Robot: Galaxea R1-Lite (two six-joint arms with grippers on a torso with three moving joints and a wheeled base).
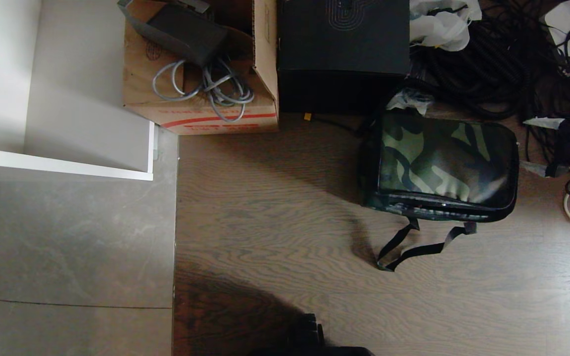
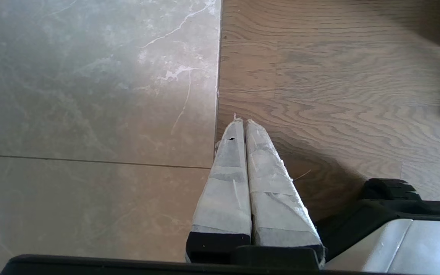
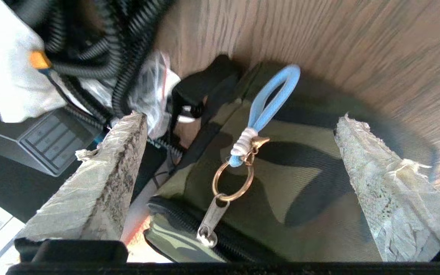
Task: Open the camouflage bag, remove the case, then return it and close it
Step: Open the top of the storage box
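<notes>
The wooden floor (image 1: 275, 232) fills most of the head view, with one area of grey tiled floor (image 1: 67, 247) on the robot's left and one white shelf unit (image 1: 62, 165) at the far left; at the back stand one cardboard box (image 1: 201, 106) holding grey cables (image 1: 206, 86) and one tall black box (image 1: 343, 54) just beside it, with a tangle of black corrugated hoses (image 1: 483, 74) to the right. One camouflage bag (image 1: 443, 160) lies flat on the wood, right of centre and just in front of the black box, its zipper edge towards the robot and shut; its two black straps (image 1: 413, 247) trail across the floor towards the robot; the case is not visible. In the right wrist view the right gripper (image 3: 239, 126) hangs above a corner of the camouflage bag (image 3: 281, 183), its two taped fingers (image 3: 101, 179) spread wide and holding nothing; between them, apart from both, lies one zipper pull (image 3: 212, 217) with one brass ring (image 3: 232, 181) and one light blue cord loop (image 3: 271, 95) resting on the fabric. The left gripper (image 2: 241, 122) hangs over the seam between tile and wood, well apart from the bag, its two taped fingers (image 2: 224, 183) pressed together on nothing.
</notes>
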